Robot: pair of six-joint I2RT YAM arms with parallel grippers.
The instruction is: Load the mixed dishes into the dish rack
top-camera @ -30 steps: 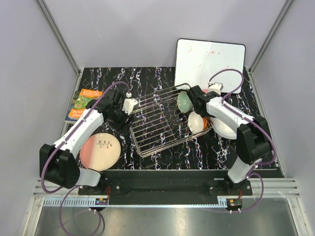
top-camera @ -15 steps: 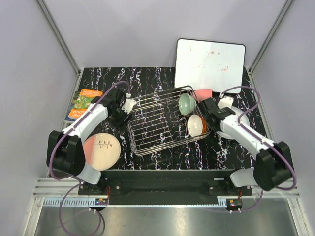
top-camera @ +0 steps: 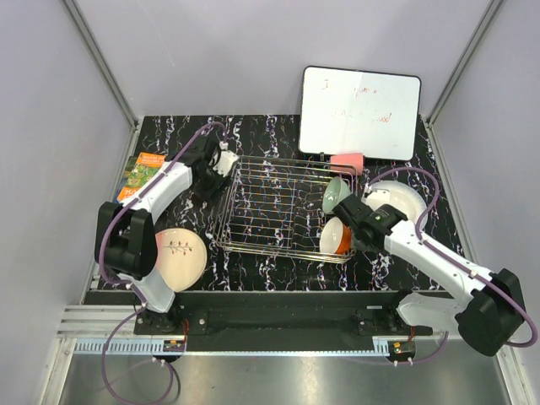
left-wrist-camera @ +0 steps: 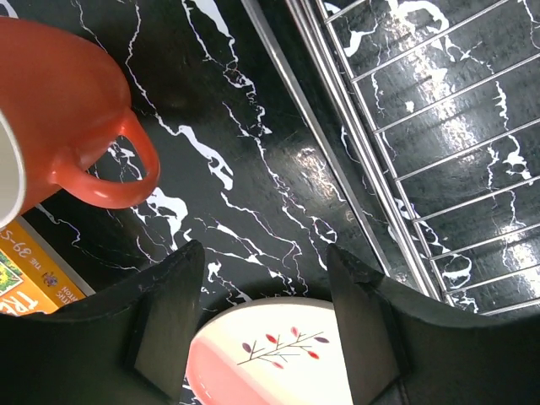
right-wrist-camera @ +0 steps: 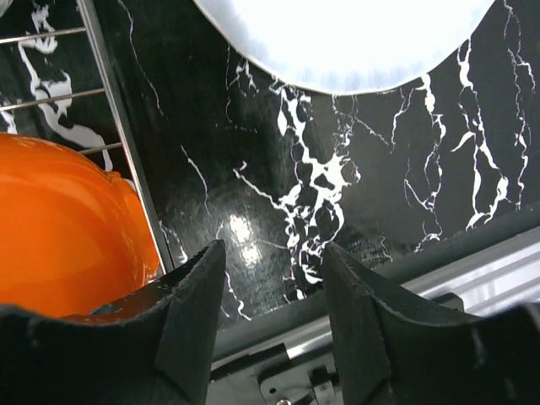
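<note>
Sitting in dish rack (top-camera: 270,207): two bowls, pale green bowl (top-camera: 335,192) and orange bowl (right-wrist-camera: 59,219)
Left gripper (left-wrist-camera: 263,261): jaws apart, empty; one orange-red mug (left-wrist-camera: 59,110) up-left of it
Right gripper (right-wrist-camera: 274,253): jaws apart, empty; orange bowl just left
Table (top-camera: 169,135): two plates, white plate (right-wrist-camera: 346,42), pink-and-cream plate (left-wrist-camera: 270,354)

Through the left wrist camera I see my left gripper (left-wrist-camera: 263,253) hanging over a black tabletop with white marble veining (left-wrist-camera: 253,160), its two dark fingers (left-wrist-camera: 164,329) standing apart with nothing between them. An orange-red glazed mug with a white inside (left-wrist-camera: 59,101) fills the upper left corner, its loop handle turned toward the middle of the view. A silver wire dish rack (left-wrist-camera: 422,126) takes the upper right, its rim running diagonally. Low in the gap between the fingers lies a round pink-and-cream plate with a twig motif (left-wrist-camera: 270,354). The corner of an orange-and-green book (left-wrist-camera: 34,274) shows at the lower left edge.
</note>
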